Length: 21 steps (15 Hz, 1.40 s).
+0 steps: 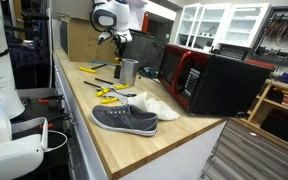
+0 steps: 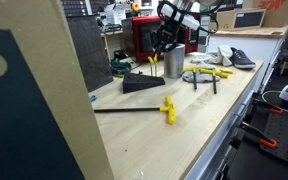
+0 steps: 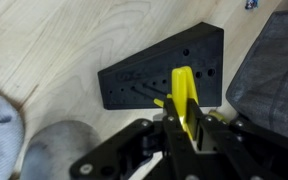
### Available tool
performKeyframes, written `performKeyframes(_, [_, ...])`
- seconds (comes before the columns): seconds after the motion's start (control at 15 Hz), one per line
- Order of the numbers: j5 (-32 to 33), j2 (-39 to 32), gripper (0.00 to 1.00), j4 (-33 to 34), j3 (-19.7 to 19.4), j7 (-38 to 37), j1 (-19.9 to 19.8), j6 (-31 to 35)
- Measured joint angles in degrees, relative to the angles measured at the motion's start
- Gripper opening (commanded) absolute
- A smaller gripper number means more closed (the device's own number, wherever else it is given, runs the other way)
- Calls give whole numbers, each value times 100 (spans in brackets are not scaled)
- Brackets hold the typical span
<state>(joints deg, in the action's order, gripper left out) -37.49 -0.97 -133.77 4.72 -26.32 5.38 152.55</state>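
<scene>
My gripper (image 3: 184, 135) is shut on a yellow-handled tool (image 3: 183, 102), which stands up between the black fingers (image 3: 212, 140). Just beyond the tool, on the wooden bench, lies a black wedge-shaped holder block (image 3: 164, 68) with rows of holes. In both exterior views the gripper (image 1: 115, 40) (image 2: 161, 47) hangs above the bench, close to a metal cup (image 1: 129, 72) (image 2: 174, 65) and over the block (image 2: 144, 83). The yellow tool (image 2: 152, 58) shows faintly under the fingers; its lower end is hidden.
A yellow T-handle tool (image 2: 167, 108) with a long black shaft lies on the bench. More yellow tools (image 1: 109, 93) (image 2: 206, 73), a grey shoe (image 1: 124, 118) and a white cloth (image 1: 156, 104) lie nearby. A red-and-black microwave (image 1: 214, 82) stands at the back.
</scene>
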Motion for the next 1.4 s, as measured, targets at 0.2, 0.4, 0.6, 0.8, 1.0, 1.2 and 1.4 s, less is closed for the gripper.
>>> performKeyframes(0.2, [-154, 60, 4, -72, -38, 31, -83, -11])
performKeyframes(0.4, [-537, 87, 4, -99, -124, 217, -149, -115])
performKeyframes(0.6, [-818, 89, 4, -100, -186, 364, -215, -215])
performKeyframes(0.8, [-905, 88, 4, -100, -201, 366, -241, -245])
performKeyframes(1.0, [-909, 88, 4, -99, -201, 366, -240, -246])
performKeyframes(1.2, [-880, 87, 4, -95, -191, 366, -230, -246])
performKeyframes(1.4, [-792, 87, 4, -85, -167, 366, -201, -244])
